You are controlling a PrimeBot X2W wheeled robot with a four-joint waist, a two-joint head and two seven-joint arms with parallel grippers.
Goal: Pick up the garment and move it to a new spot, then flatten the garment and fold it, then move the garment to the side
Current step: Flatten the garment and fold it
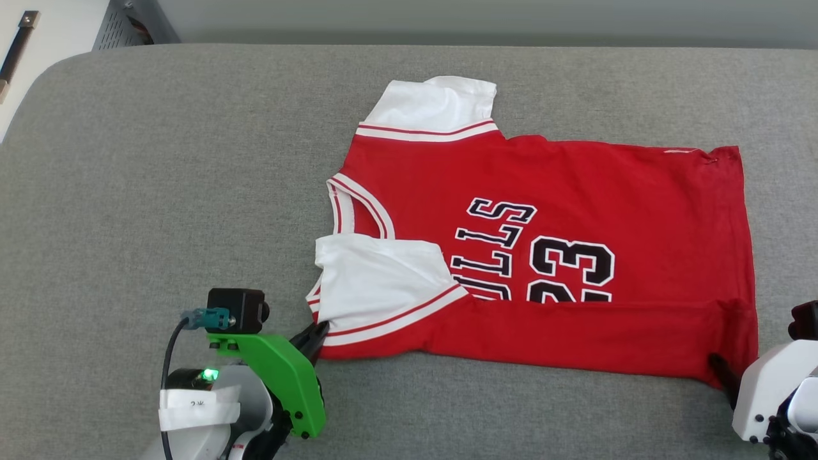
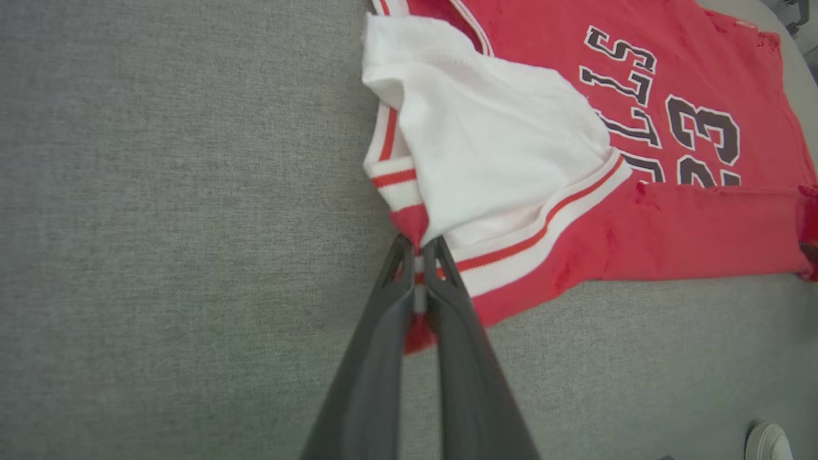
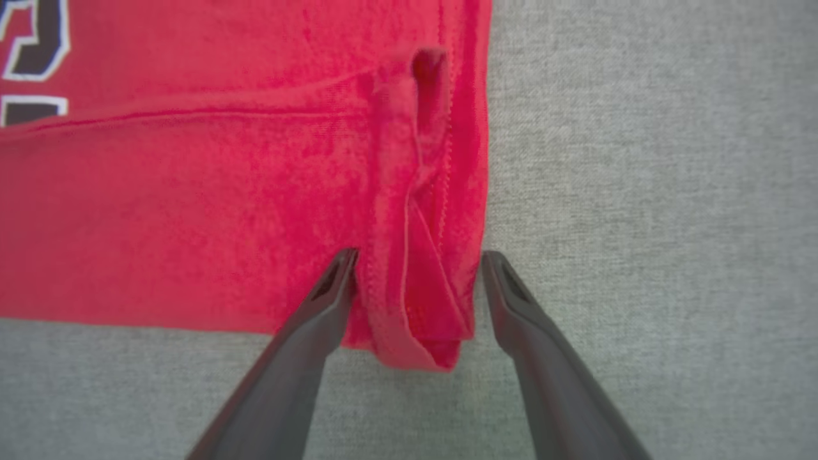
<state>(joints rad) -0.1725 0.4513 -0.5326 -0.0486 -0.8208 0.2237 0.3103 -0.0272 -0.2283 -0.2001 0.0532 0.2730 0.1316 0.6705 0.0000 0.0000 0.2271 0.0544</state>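
Nearest the lens, the left gripper (image 2: 418,249) is squeezed shut on a bit of red-and-white striped trim at the near left corner of the garment (image 1: 562,191), low and left of centre in the head view. That red shirt lies print-up across the middle and right of the frame, with its neckline at the left and its hem at the right. Its long axis therefore runs side to side, from one claw to the other. The near white sleeve (image 1: 377,275) is turned in over the chest. A band of the near long edge is folded up over the bottom of the lettering and the "23". The far white sleeve (image 1: 434,102) sticks out toward the top of the frame.

At the lower right, the right gripper (image 3: 418,255) stands wide open. One finger sits on either side of the bunched near hem corner, and it grips nothing yet.

From both claws the rest of the shirt lies up the frame, and each arm is nearest its own corner. I'd guess the right jaws must close before the near edge can be carried across evenly. If they don't, only the left end will lift.

Underneath is a grey woven cushion (image 1: 160,160) with a rounded corner at the upper left. Beyond that corner are a pale panel with a dark handle (image 1: 16,48) and a perforated grey metal piece (image 1: 124,25).
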